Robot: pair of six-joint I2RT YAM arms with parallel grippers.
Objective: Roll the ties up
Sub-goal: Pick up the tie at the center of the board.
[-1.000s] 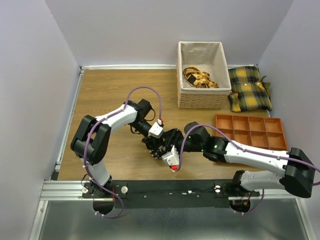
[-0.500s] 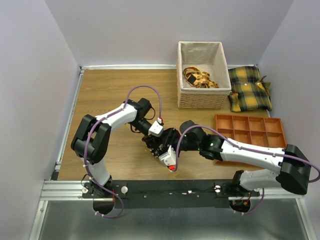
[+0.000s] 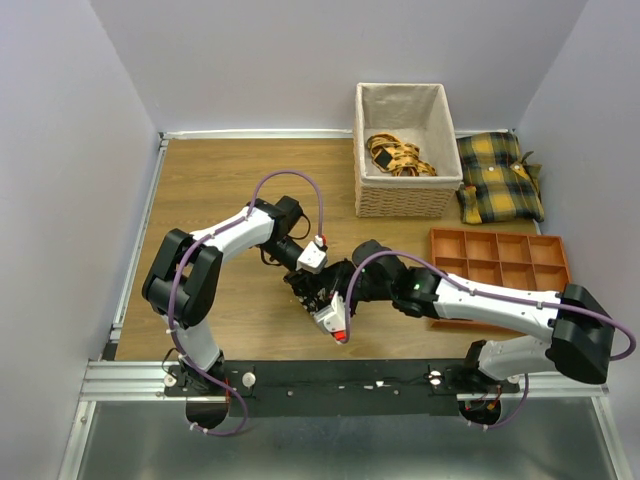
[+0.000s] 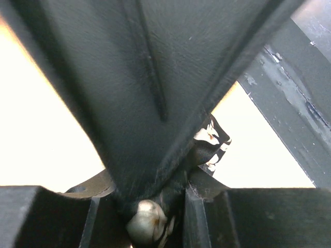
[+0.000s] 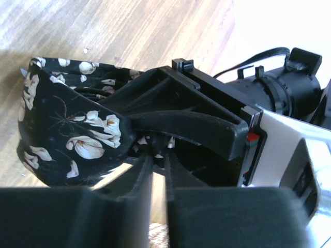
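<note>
The tie (image 5: 67,129) is being held as a fat, loose coil above the desk (image 3: 220,180), near the front edge and about midway across, where the two arms are meeting. The left arm (image 3: 235,230) is reaching in from the far left and its jaws are pinching the coil. In the right wrist view they are straddling the black flowered fabric, and in the left wrist view cloth is filling the gap between them. The right arm (image 3: 470,298) is reaching in low from the right, its jaws standing close together with only a thin slit between. I cannot tell whether they are nipping a fold or merely nosing up to the roll, because their tips are hiding behind the left jaws.

No long strip is showing, so the rolling looks to be in its last turns. The next move is probably calling for one side to be holding the core firmly while the other is tucking the loose end tight. The fabric looks slick and springy, so easing off too early is likely to let the coil unwind.
</note>
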